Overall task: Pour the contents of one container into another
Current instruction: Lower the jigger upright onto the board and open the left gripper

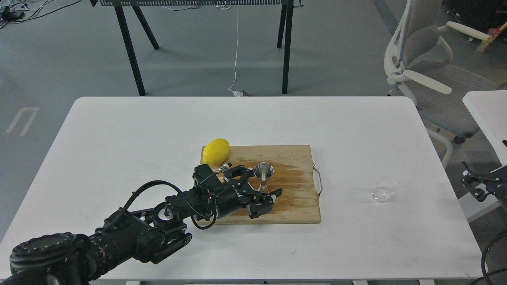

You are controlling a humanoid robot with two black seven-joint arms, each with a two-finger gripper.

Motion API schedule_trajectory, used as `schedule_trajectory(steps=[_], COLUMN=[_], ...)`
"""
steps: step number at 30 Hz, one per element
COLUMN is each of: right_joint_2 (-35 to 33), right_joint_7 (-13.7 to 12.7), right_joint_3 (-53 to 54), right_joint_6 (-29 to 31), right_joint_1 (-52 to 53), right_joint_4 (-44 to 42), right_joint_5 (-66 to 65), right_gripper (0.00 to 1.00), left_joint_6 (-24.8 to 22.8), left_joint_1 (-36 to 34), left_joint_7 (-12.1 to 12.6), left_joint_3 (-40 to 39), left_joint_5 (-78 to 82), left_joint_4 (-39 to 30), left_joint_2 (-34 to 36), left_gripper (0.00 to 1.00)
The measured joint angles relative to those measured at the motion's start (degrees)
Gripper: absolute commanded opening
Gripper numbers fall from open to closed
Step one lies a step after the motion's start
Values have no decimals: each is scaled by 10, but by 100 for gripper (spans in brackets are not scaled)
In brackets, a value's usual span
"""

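Left arm lining up on the jigger, nothing poured yet

Left gripper has jaws wide open around the base of the shiny hourglass-shaped steel jigger on the wooden cutting board, holding nothing. Small clear glass cup sits well apart on the white table; right gripper looks open beside the table edge. Next, I'd guess: close on the jigger.

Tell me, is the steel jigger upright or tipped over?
Upright. The jigger stands on the cutting board, round mouth facing up, narrow waist below it.
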Motion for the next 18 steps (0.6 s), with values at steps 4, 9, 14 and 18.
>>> schedule_trajectory(steps=[4, 9, 14, 18], right_joint_2=[3, 3, 1, -1], right_joint_7=[0, 0, 0, 0], right_joint_3=[0, 0, 0, 1], right_joint_6=[0, 0, 0, 0], right_joint_1=[0, 0, -3, -5], right_joint_4=[0, 2, 1, 1], right_joint_5=[0, 1, 1, 1], right_gripper=[99, 99, 99, 99], left_joint_6=[0, 0, 0, 0], left_joint_1=[5, 10, 11, 11], left_joint_7=[0, 0, 0, 0], left_joint_3=[-2, -4, -4, -9], left_joint_5=[0, -1, -5, -16], left_joint_4=[-1, -2, -3, -3], left_joint_2=[0, 0, 17, 38], left_gripper=[90, 88, 88, 87])
